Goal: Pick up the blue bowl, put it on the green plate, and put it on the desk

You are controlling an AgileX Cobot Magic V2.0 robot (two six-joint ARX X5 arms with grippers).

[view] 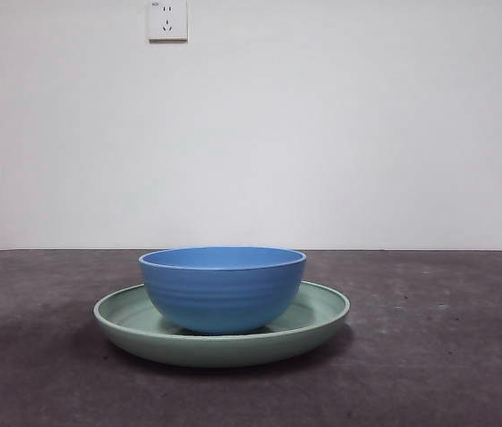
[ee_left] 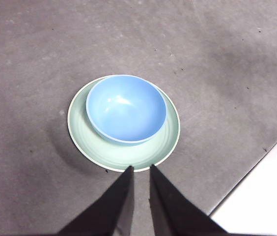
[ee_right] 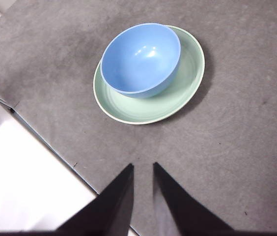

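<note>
In the front view we see the desk (view: 447,374) filling the lower part of the frame, and just left of centre on it sits the green plate (view: 318,318) with the blue bowl (view: 222,289) standing inside it. The bowl rests upright, mouth open to the ceiling, about in the plate's middle, so about as much bare rim shows on the left as on the right. Behind them, at the top of the frame, a white wall socket (view: 167,20) sits on the plain wall.

Both arms hang clear of the dishes. The left gripper (ee_left: 141,168) shows at the lower centre of its wrist view, its tips over the plate's near rim, jaws nearly together with only a thin gap. The right gripper (ee_right: 143,166) also shows low in its own view, well apart from the plate, jaws likewise drawn close with a narrow slit, holding nothing.

We judge that the bowl is already on the plate, so the step left is lifting it off onto bare desk. To do that well, we would spread the jaws first, come down over one wall of the bowl, pinch the rim, and lift straight so the plate does not drag along.

Being round, the bowl has no long side; its only axis runs vertically.
</note>
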